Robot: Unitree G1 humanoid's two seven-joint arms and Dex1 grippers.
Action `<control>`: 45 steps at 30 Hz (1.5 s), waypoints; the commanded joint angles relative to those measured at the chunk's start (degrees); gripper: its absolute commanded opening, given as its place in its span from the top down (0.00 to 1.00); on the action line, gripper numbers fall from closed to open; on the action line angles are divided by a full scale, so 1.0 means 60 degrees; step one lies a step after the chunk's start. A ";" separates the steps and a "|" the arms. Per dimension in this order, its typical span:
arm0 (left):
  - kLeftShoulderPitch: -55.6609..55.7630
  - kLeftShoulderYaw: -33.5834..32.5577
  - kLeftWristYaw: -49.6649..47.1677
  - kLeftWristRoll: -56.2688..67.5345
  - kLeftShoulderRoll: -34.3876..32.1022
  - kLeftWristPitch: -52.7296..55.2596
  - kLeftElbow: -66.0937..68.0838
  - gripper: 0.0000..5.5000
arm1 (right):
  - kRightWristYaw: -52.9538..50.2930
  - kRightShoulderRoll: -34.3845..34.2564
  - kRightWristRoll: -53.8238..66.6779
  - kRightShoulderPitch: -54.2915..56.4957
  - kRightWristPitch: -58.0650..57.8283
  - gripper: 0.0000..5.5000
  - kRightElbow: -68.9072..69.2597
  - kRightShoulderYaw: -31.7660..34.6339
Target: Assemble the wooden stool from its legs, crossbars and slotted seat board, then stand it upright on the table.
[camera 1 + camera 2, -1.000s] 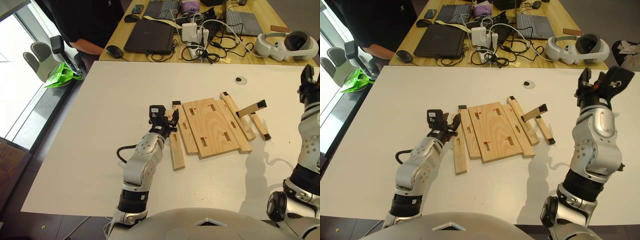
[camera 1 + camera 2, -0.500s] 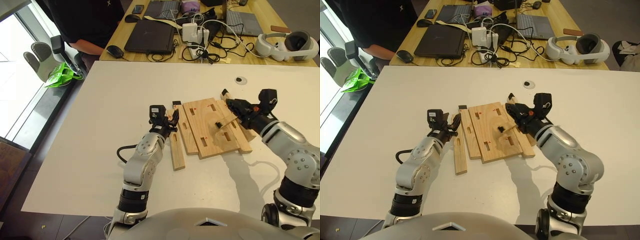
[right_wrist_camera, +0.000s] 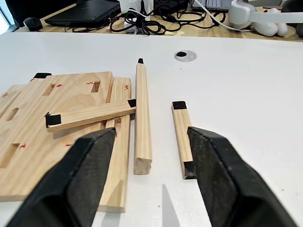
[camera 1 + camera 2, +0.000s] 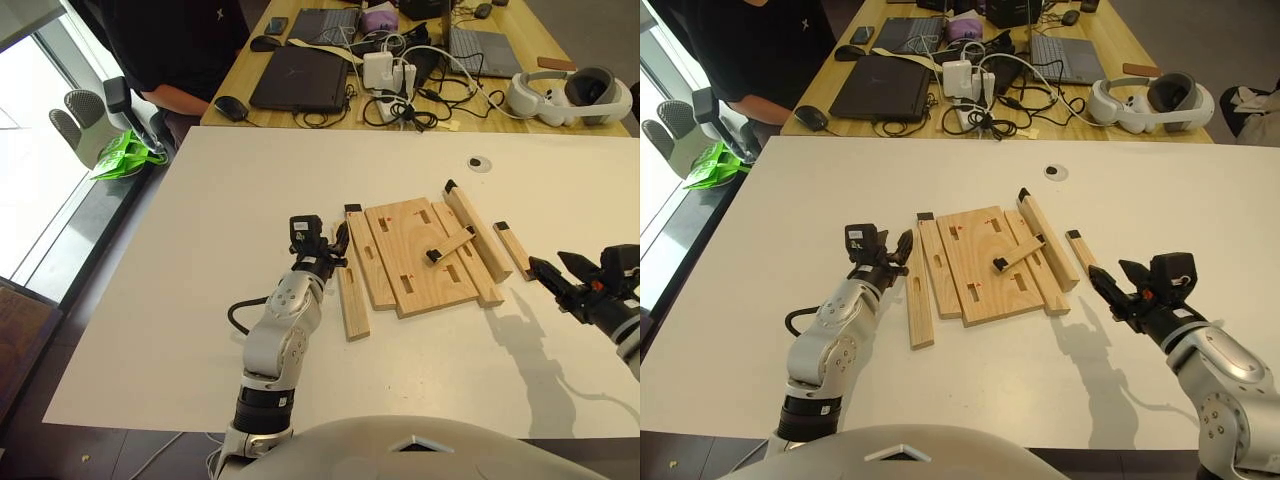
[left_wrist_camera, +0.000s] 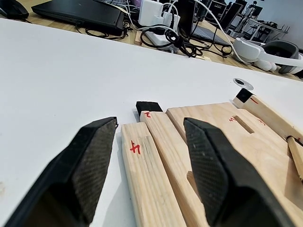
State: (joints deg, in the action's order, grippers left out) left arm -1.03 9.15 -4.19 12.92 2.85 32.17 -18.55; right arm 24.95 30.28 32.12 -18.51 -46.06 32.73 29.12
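Note:
The slotted seat board point(image 4: 410, 262) lies flat in the middle of the white table. A thin crossbar point(image 4: 452, 244) rests slanted on top of it. A long leg point(image 4: 478, 240) lies along its right edge, and a short black-tipped piece point(image 3: 182, 137) sits further right. Two more leg pieces point(image 5: 147, 179) lie along the board's left side. My left gripper point(image 4: 336, 246) is open, low over the table at the far end of the left leg point(image 4: 353, 305). My right gripper point(image 4: 1118, 277) is open and holds nothing, just right of and nearer than the short piece.
A round cable grommet point(image 4: 479, 161) is set in the table behind the parts. A wooden desk point(image 4: 520, 60) beyond the far edge carries laptops, cables and a headset. Bare white tabletop point(image 4: 200, 300) stretches left and in front of the parts.
The right gripper came down over the seat board with the thin crossbar, left it lying there, and has pulled back to the right front, open. The left arm stayed put.

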 commanded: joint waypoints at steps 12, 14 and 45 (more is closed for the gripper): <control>0.0279 0.0131 -0.0058 -0.0112 0.0403 -0.0029 0.0163 0.53 | 0.1541 0.0734 0.0014 0.1050 0.0640 0.49 -0.2912 -0.0929; 0.0306 0.0159 -0.0121 -0.0103 0.0467 -0.0079 0.0198 0.53 | 0.1696 0.0833 -0.0184 0.1286 0.0871 0.49 -0.3350 -0.1140; 0.0624 0.0635 -0.0484 0.0057 0.0666 -0.0619 0.0769 0.53 | 0.2829 0.1227 -0.1818 0.3190 0.1684 0.49 -0.5884 -0.3459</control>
State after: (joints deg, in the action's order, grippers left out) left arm 1.75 13.02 -6.73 13.20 2.87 28.48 -14.48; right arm 41.78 35.88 22.56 -0.36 -34.67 -1.96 9.65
